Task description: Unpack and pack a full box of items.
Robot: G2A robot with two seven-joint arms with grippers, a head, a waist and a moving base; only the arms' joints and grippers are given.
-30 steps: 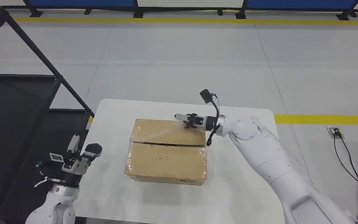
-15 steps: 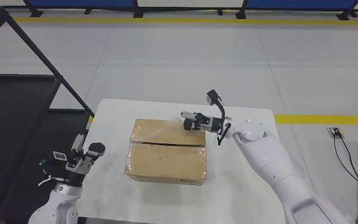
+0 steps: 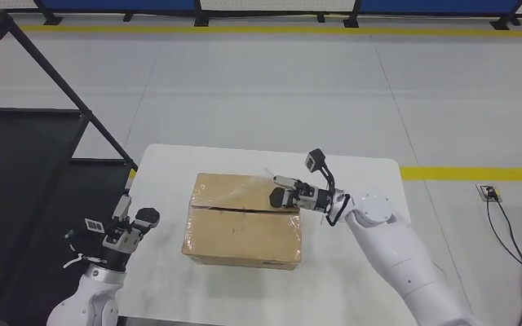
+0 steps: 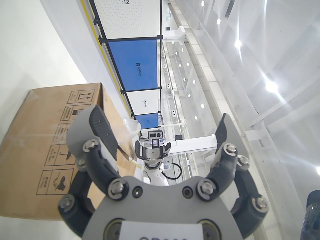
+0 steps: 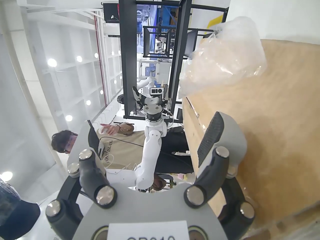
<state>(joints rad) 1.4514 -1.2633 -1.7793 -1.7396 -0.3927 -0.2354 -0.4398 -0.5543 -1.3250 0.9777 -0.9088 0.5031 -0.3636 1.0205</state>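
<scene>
Cardboard box (image 3: 242, 224), R gripper (image 3: 277, 189) near.

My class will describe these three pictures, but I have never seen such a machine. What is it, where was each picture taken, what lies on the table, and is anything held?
It is a robot with two arms, each ending in a two-fingered gripper. One picture looks down from above the arms; the other two come from a camera on each wrist. On the white table stands one closed cardboard box with loose clear film on its top. The left gripper is apart from the box, the right gripper at its top edge. Both are open and hold nothing.
</scene>
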